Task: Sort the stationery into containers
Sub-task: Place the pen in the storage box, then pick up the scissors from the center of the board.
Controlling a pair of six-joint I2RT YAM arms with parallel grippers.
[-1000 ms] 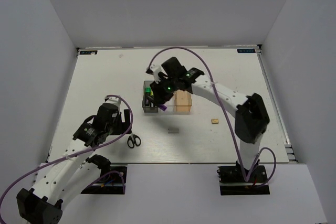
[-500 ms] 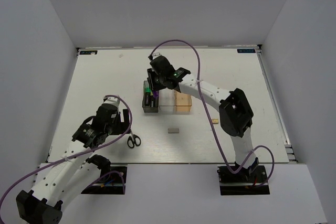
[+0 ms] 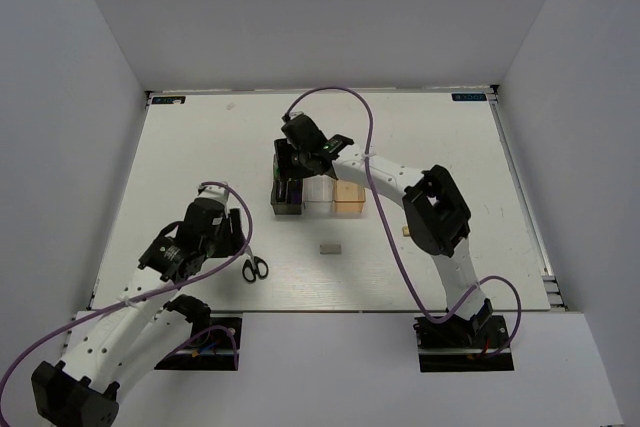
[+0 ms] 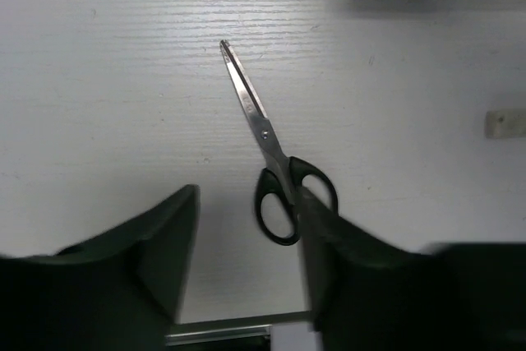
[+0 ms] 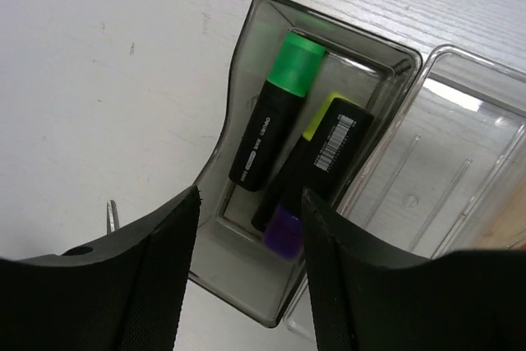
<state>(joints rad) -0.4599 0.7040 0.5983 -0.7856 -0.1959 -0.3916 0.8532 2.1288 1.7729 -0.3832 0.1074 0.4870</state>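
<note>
Three bins stand in a row: dark grey (image 3: 287, 197), clear (image 3: 318, 195), orange-tan (image 3: 349, 197). In the right wrist view the dark grey bin (image 5: 246, 273) holds the green (image 5: 275, 121), yellow (image 5: 335, 141) and purple (image 5: 285, 229) highlighters. My right gripper (image 3: 291, 163) (image 5: 249, 200) is open and empty just above this bin. The black-handled scissors (image 3: 255, 268) (image 4: 267, 141) lie flat on the table. My left gripper (image 3: 240, 239) (image 4: 246, 211) is open above their handles, which lie by its right finger. The grey eraser (image 3: 330, 247) (image 4: 503, 123) lies in front of the bins.
The tiny tan block (image 3: 404, 232) barely shows beside my right arm's elbow. White walls enclose the table on the left, back and right. The clear bin (image 5: 460, 162) looks empty. The table's near edge lies in front of the left gripper.
My right gripper has moved farther back above the dark grey bin. The purple highlighter it held now lies in that bin. The left arm has barely moved.
</note>
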